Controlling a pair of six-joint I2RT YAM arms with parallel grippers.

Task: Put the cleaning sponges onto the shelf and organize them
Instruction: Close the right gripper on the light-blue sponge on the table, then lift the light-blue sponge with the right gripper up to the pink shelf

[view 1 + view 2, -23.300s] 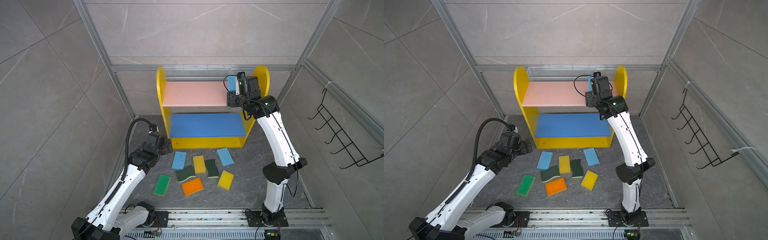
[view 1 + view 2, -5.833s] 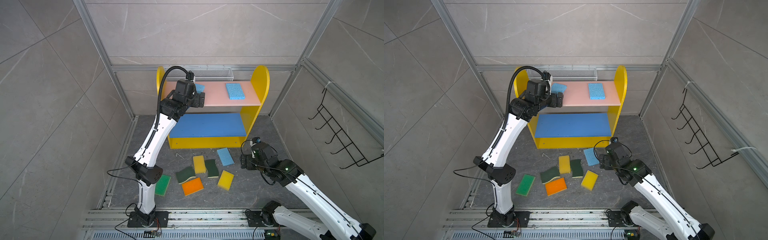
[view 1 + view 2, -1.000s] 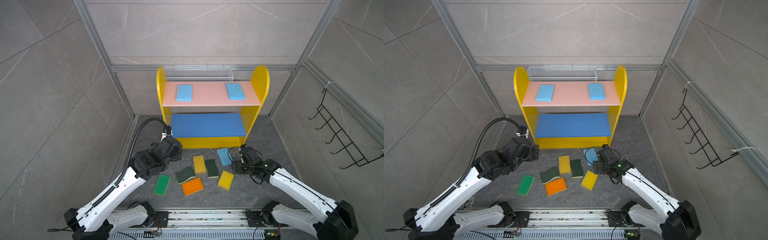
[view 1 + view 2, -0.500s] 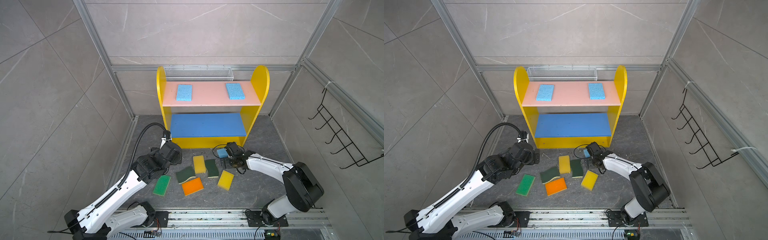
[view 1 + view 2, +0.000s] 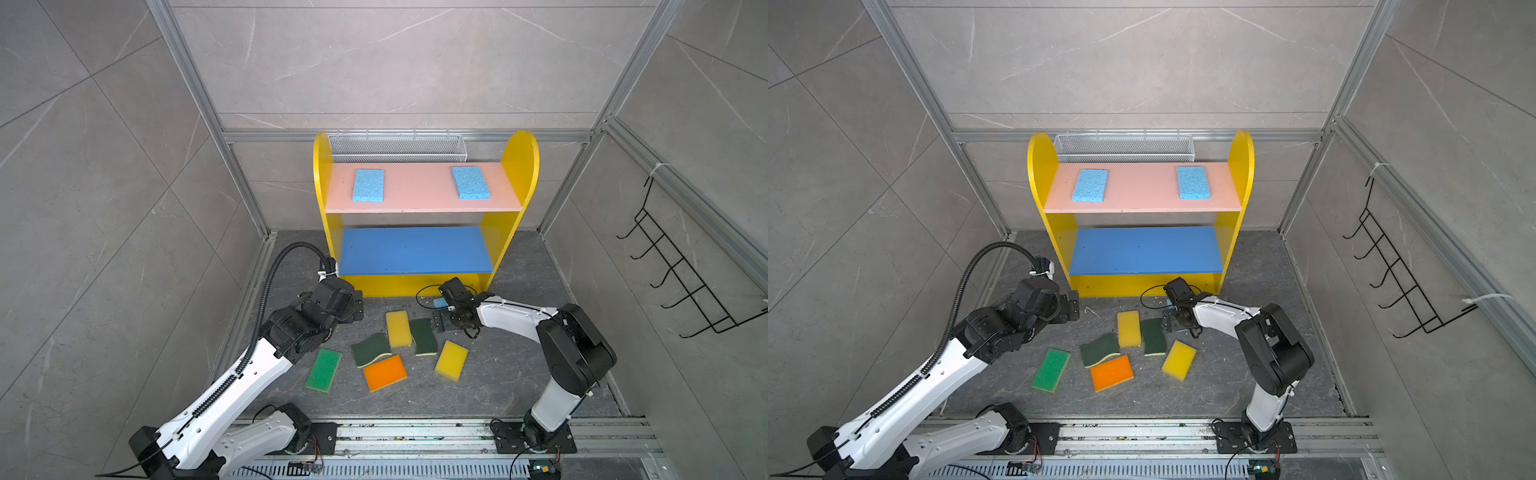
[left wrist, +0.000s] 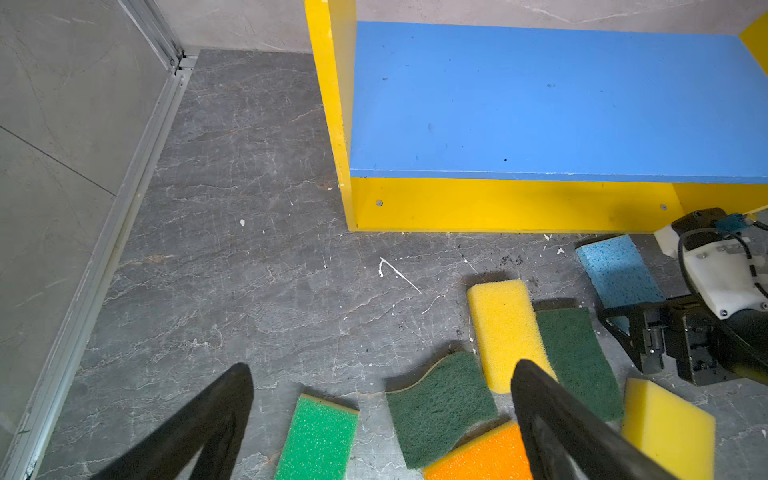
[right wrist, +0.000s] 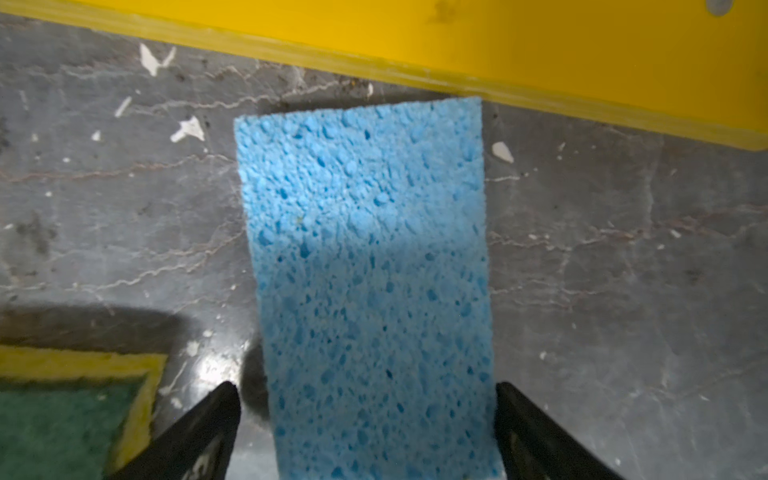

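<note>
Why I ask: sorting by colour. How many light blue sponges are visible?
3. The left sponge and the right sponge lie on the shelf's pink upper board; the third sponge lies on the floor between the open right gripper's jaws.

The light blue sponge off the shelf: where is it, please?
The light blue sponge lies on the floor before the shelf's yellow base, right of centre in a top view, between the open right gripper's fingers.

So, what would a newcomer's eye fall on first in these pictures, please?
Probably the bright shelf at the back, with two light blue sponges lying flat on its pink top board. Next, the colourful sponges scattered on the dark floor before it, where the right gripper, fingers open, straddles a third blue sponge.
</note>
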